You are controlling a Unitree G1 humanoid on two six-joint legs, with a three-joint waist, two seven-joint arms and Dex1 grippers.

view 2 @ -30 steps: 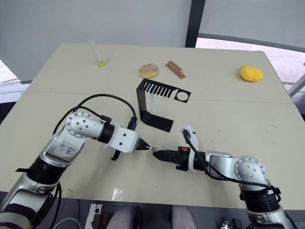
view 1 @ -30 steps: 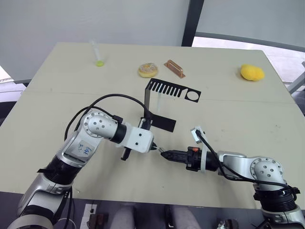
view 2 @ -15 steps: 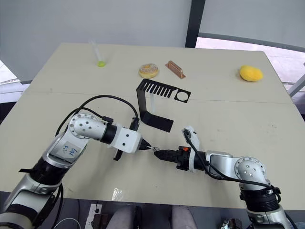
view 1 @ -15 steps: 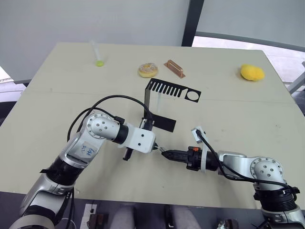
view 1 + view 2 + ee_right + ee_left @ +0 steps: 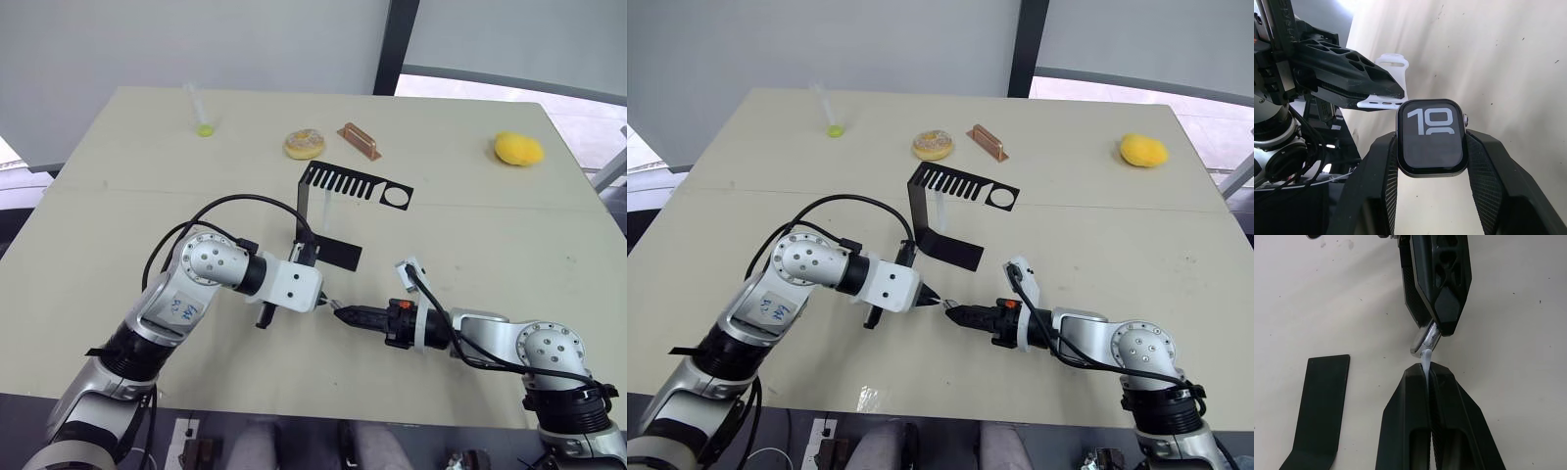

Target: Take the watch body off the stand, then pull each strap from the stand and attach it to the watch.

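Now I see my right tool (image 5: 1432,147) clamping the watch body (image 5: 1431,137) by its sides, screen facing the wrist camera, digits upright. My left tool (image 5: 1426,374) pinches a white strap (image 5: 1385,93) flat, its long axis running toward the watch's upper edge, tip touching there. Both meet low over bare worktop (image 5: 470,245), near the stand (image 5: 338,211), well away from the edges.

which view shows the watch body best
The right wrist view: the watch body faces the camera, white digits readable, clamped between the right gripper fingers. The left wrist view shows just its silver edge, meeting the white strap held by the left gripper. In the eye views it is too small to make out.
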